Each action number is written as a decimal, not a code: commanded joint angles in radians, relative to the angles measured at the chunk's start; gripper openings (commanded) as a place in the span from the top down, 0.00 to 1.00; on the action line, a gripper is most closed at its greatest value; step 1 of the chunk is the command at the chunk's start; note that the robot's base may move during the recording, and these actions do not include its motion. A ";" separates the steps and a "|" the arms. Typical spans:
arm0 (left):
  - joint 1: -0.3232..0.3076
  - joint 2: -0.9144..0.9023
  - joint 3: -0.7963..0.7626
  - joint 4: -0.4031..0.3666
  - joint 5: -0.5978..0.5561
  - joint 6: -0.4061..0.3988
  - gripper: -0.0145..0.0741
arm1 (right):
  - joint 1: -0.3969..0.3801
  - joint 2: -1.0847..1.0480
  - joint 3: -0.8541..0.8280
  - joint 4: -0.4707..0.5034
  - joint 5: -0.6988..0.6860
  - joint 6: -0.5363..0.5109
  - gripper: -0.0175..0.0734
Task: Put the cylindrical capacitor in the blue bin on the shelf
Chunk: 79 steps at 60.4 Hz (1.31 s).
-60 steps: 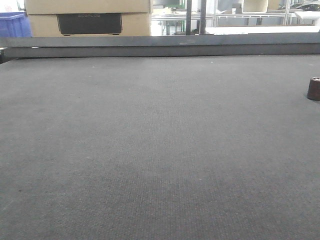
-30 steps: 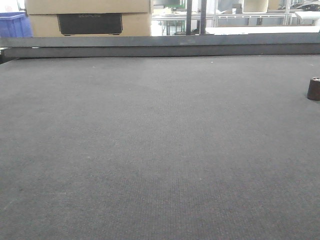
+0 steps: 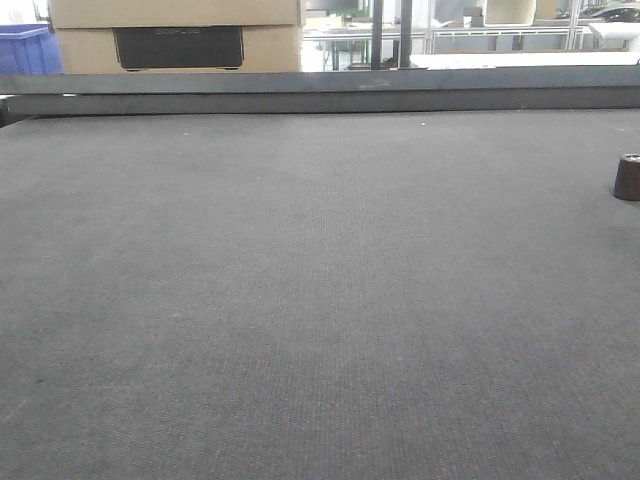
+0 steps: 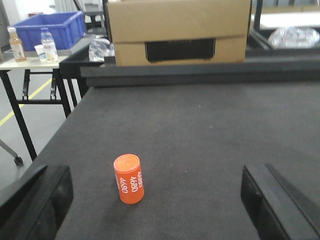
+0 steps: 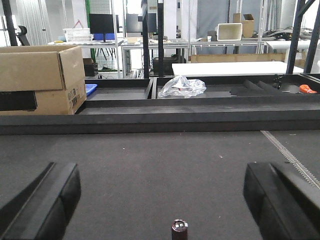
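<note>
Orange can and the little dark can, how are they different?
The orange cylinder is bright orange all over, while the cylindrical capacitor is dark brown-black. The orange cylinder has white numbers, 4680, on its side; the cylindrical capacitor shows no writing. The orange cylinder's top matches its body, but the cylindrical capacitor's top looks lighter and shiny. Both are small cylinders standing upright on the dark mat, with nothing holding them.

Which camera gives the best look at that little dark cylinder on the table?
The right wrist view: the dark cylinder stands close and centred, shiny top visible, base cut off. The front view clips it at the right edge. The left wrist view misses it.
</note>
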 commanded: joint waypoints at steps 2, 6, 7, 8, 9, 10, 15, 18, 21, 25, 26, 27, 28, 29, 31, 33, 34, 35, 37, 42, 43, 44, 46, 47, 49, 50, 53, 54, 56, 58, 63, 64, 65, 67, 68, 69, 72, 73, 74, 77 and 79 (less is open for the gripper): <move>-0.008 0.098 0.011 0.003 -0.103 -0.012 0.17 | 0.001 0.005 -0.007 -0.003 -0.017 0.000 0.18; -0.004 0.177 0.015 -0.032 -0.161 -0.012 0.17 | 0.001 0.005 -0.007 -0.003 -0.019 0.000 0.18; -0.004 0.195 0.015 -0.049 -0.176 -0.012 0.17 | 0.001 0.005 -0.007 -0.003 -0.019 0.000 0.18; -0.002 0.220 0.017 -0.063 -0.200 -0.012 0.17 | 0.003 0.005 -0.007 -0.003 -0.019 0.000 0.18; 0.000 0.237 0.017 -0.085 -0.215 -0.012 0.17 | 0.003 0.005 -0.007 -0.003 -0.019 0.000 0.18; 0.002 0.254 0.017 -0.099 -0.230 -0.012 0.17 | 0.005 0.005 -0.007 -0.003 -0.019 0.000 0.18; 0.004 0.352 0.017 -0.161 -0.331 -0.012 0.17 | 0.010 0.005 -0.007 -0.003 -0.019 0.000 0.18; 0.004 0.389 0.017 -0.172 -0.368 -0.012 0.17 | 0.010 0.005 -0.007 -0.003 -0.019 0.000 0.18; 0.004 0.413 0.015 -0.180 -0.391 -0.012 0.17 | 0.010 0.010 -0.007 -0.003 -0.021 0.000 0.18; 0.004 0.428 0.005 -0.174 -0.398 -0.012 0.17 | 0.010 0.030 -0.007 -0.017 -0.037 0.000 0.18; 0.004 0.428 0.003 -0.174 -0.398 -0.012 0.17 | 0.010 0.036 -0.007 -0.024 -0.042 0.000 0.18; 0.004 0.428 0.001 -0.174 -0.400 -0.012 0.17 | 0.010 0.048 -0.007 -0.027 -0.050 0.000 0.18; 0.004 0.428 0.002 -0.174 -0.402 -0.012 0.17 | 0.010 0.056 -0.007 -0.031 -0.055 0.000 0.18; 0.004 0.428 0.001 -0.174 -0.409 -0.012 0.17 | 0.010 0.071 -0.007 -0.031 -0.066 0.000 0.18; 0.004 0.424 -0.003 -0.174 -0.409 -0.012 0.17 | 0.010 0.093 -0.007 -0.037 -0.082 0.000 0.18; 0.004 0.419 -0.007 -0.174 -0.411 -0.012 0.17 | 0.010 0.135 -0.007 -0.044 -0.116 0.000 0.18; 0.004 0.419 -0.009 -0.174 -0.411 -0.012 0.17 | 0.010 0.148 -0.007 -0.047 -0.127 0.000 0.18; 0.004 0.415 -0.010 -0.174 -0.411 -0.012 0.17 | 0.010 0.162 -0.007 -0.053 -0.138 0.000 0.18; 0.004 0.410 -0.010 -0.174 -0.414 -0.012 0.17 | 0.010 0.201 -0.007 -0.060 -0.164 0.000 0.18; 0.004 0.400 -0.011 -0.174 -0.414 -0.012 0.17 | 0.008 0.294 -0.007 -0.065 -0.223 0.000 0.18; 0.004 0.398 -0.011 -0.174 -0.414 -0.012 0.17 | 0.008 0.321 -0.007 -0.065 -0.240 0.000 0.18; 0.004 0.395 -0.011 -0.174 -0.412 -0.012 0.17 | 0.006 0.339 -0.007 -0.065 -0.252 0.000 0.18; 0.004 0.388 -0.011 -0.174 -0.412 -0.012 0.17 | 0.000 0.385 -0.007 -0.065 -0.285 0.000 0.18; 0.004 0.387 -0.011 -0.174 -0.412 -0.012 0.17 | -0.002 0.403 -0.005 -0.065 -0.301 0.000 0.18; 0.004 0.379 -0.011 -0.174 -0.412 -0.012 0.17 | -0.010 0.451 -0.002 -0.065 -0.341 0.000 0.18; 0.004 0.375 -0.011 -0.174 -0.412 -0.012 0.17 | -0.014 0.470 -0.001 -0.065 -0.354 0.000 0.18; 0.004 0.363 -0.011 -0.174 -0.412 -0.012 0.17 | -0.028 0.539 -0.001 -0.065 -0.392 0.000 0.18; 0.004 0.360 -0.011 -0.174 -0.412 -0.012 0.17 | -0.032 0.559 -0.001 -0.065 -0.404 0.000 0.18; 0.004 0.351 -0.011 -0.174 -0.412 -0.012 0.17 | -0.037 0.611 -0.001 -0.065 -0.435 0.000 0.18; 0.004 0.345 -0.011 -0.174 -0.412 -0.012 0.17 | -0.043 0.662 -0.001 -0.065 -0.471 0.000 0.18; 0.004 0.331 -0.011 -0.174 -0.412 -0.012 0.17 | -0.043 0.773 -0.001 -0.065 -0.579 -0.005 0.18; 0.004 0.328 -0.011 -0.174 -0.412 -0.012 0.17 | -0.043 0.793 -0.001 -0.065 -0.601 -0.010 0.18; 0.004 0.327 -0.011 -0.174 -0.412 -0.012 0.17 | -0.043 0.812 -0.001 -0.065 -0.625 -0.012 0.18; 0.004 0.325 -0.011 -0.174 -0.412 -0.012 0.17 | -0.043 0.860 -0.001 -0.065 -0.682 -0.011 0.18; 0.004 0.323 -0.011 -0.174 -0.412 -0.012 0.17 | -0.043 0.879 -0.001 -0.065 -0.705 -0.011 0.18; 0.004 0.323 -0.011 -0.174 -0.412 -0.012 0.17 | -0.043 0.908 -0.001 -0.065 -0.741 -0.011 0.18; 0.004 0.323 -0.011 -0.174 -0.412 -0.012 0.17 | -0.043 0.994 -0.001 -0.065 -0.845 -0.011 0.18; 0.004 0.323 -0.011 -0.174 -0.412 -0.012 0.17 | -0.043 1.013 -0.001 -0.065 -0.868 -0.011 0.18; 0.004 0.323 -0.011 -0.174 -0.412 -0.012 0.17 | -0.043 1.041 -0.001 -0.065 -0.902 -0.011 0.18; 0.004 0.323 -0.011 -0.174 -0.412 -0.012 0.17 | -0.043 1.095 -0.001 -0.065 -0.969 -0.011 0.18; 0.004 0.323 -0.011 -0.174 -0.412 -0.012 0.17 | -0.043 1.139 -0.002 -0.065 -1.010 -0.011 0.18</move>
